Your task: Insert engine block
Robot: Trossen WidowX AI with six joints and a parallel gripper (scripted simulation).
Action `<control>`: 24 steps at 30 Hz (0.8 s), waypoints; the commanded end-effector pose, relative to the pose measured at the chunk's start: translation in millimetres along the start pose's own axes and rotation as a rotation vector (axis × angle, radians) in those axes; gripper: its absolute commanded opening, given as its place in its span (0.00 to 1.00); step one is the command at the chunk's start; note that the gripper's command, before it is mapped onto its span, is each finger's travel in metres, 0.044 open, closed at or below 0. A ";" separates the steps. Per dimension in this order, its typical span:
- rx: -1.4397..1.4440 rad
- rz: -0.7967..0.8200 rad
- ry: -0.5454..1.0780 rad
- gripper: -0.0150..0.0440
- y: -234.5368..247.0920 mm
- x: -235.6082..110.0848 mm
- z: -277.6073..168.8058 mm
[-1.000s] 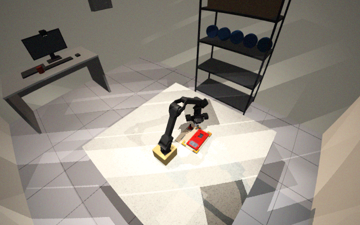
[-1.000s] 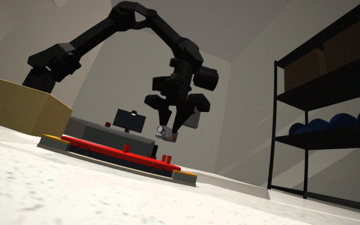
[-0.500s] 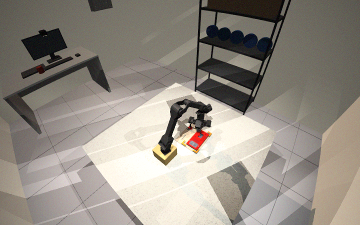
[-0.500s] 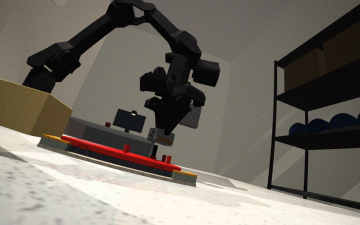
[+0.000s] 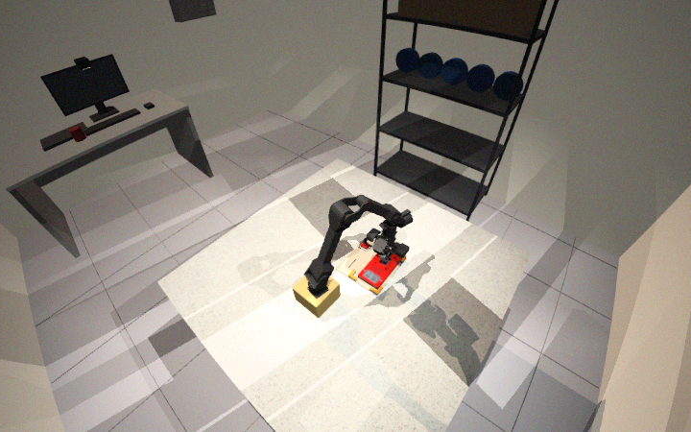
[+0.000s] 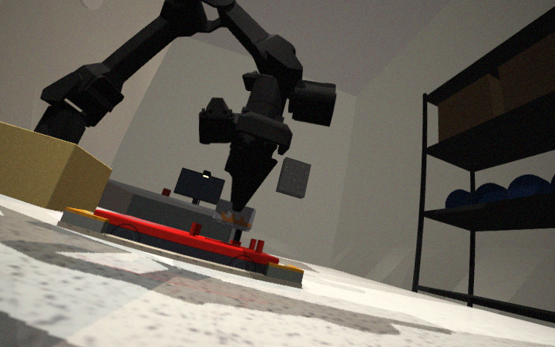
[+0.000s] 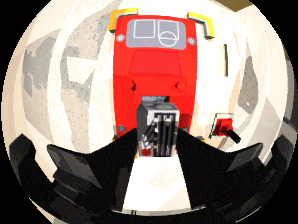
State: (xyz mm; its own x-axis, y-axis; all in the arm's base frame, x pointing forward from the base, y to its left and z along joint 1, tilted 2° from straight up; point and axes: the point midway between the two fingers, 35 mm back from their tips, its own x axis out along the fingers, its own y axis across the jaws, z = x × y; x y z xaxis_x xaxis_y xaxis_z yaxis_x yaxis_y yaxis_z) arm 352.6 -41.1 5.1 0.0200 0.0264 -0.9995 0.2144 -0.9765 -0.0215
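The red car body (image 5: 373, 273) (image 6: 171, 236) (image 7: 157, 70) lies flat on a tan board (image 5: 348, 264), with yellow corner stops (image 7: 125, 14) at its far end. My gripper (image 5: 385, 252) (image 6: 238, 207) (image 7: 156, 132) points straight down and is shut on the engine block (image 6: 233, 218) (image 7: 157, 121), a small grey block with orange marks. The block hangs just above the near end of the car body, close to its red pegs (image 6: 255, 244). It hides the opening below it, and I cannot tell which way its slot faces.
The arm stands on a cardboard box (image 5: 316, 296) (image 6: 33, 168) beside the board. A small red part (image 7: 222, 125) lies on the board to the right. A black shelf rack (image 5: 444, 107) (image 6: 508, 150) and a desk (image 5: 95, 133) stand farther off. A grey box hangs on the far wall behind the gripper.
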 end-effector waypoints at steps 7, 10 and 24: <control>0.060 0.002 -0.003 0.52 1.4 2.2 2.5; 0.060 0.002 -0.003 0.52 1.4 2.2 2.5; -0.004 0.002 -0.003 0.52 1.5 2.2 1.8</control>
State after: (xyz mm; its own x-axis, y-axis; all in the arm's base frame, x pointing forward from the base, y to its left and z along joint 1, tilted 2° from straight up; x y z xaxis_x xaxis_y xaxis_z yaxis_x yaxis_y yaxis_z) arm 350.8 -42.3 2.9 0.0161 0.0268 -0.9995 0.2113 -0.9772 -0.0228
